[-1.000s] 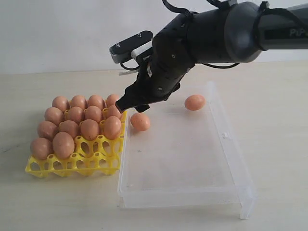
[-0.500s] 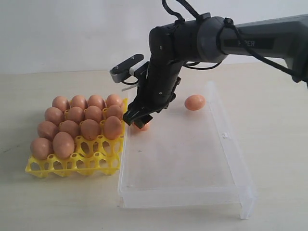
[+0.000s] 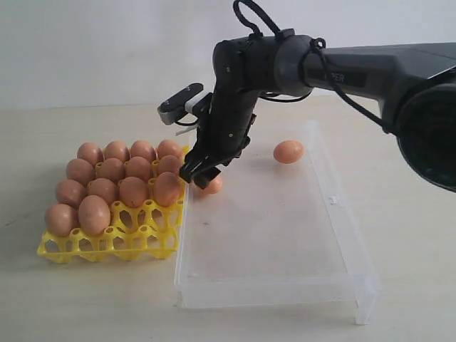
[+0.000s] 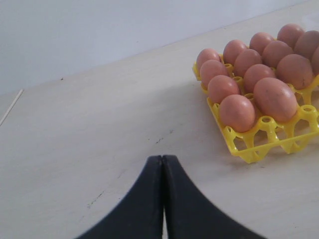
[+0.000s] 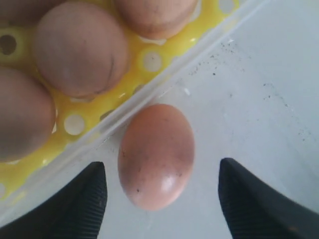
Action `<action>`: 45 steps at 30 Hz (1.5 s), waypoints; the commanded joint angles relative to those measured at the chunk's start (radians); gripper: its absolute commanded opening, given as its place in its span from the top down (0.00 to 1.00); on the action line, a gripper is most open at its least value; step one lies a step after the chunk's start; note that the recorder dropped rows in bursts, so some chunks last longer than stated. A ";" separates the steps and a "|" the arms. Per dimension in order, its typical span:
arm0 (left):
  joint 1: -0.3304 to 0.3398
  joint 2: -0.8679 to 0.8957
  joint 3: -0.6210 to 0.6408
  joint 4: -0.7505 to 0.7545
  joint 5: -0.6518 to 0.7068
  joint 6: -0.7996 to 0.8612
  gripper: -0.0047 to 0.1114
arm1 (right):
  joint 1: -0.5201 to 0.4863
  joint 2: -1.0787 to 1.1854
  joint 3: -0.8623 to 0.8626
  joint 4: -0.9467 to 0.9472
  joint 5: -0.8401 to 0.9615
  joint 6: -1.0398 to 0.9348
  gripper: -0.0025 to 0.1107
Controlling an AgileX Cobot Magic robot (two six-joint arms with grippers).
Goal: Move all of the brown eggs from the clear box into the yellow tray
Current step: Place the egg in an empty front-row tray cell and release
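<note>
Straddling a brown egg (image 5: 154, 149) in the clear box (image 3: 263, 292) beside the yellow tray (image 3: 107, 246), with right gripper (image 5: 160, 172) spread wide, with left gripper (image 4: 163, 164) pressed together.

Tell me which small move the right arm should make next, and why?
Probably close the right pincer on the brown egg: its open fingers stand either side of this egg, which lies in the clear box by the wall beside the yellow tray.
</note>
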 commanded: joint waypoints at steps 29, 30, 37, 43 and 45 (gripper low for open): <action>-0.002 -0.006 -0.004 0.000 -0.008 -0.004 0.96 | 0.181 -0.352 0.647 0.025 -1.018 0.257 0.98; -0.002 -0.006 -0.004 0.000 -0.008 -0.004 0.96 | 0.198 -0.352 0.671 0.025 -1.073 0.303 0.98; -0.002 -0.006 -0.004 0.000 -0.008 -0.004 0.96 | 0.273 -0.327 0.787 -0.034 -1.306 0.508 0.98; -0.002 -0.006 -0.004 0.000 -0.008 -0.004 0.96 | 0.283 -0.273 0.792 -0.173 -1.395 0.691 0.98; -0.002 -0.006 -0.004 0.000 -0.008 -0.004 0.96 | 0.283 -0.258 0.792 -0.173 -1.412 0.701 0.98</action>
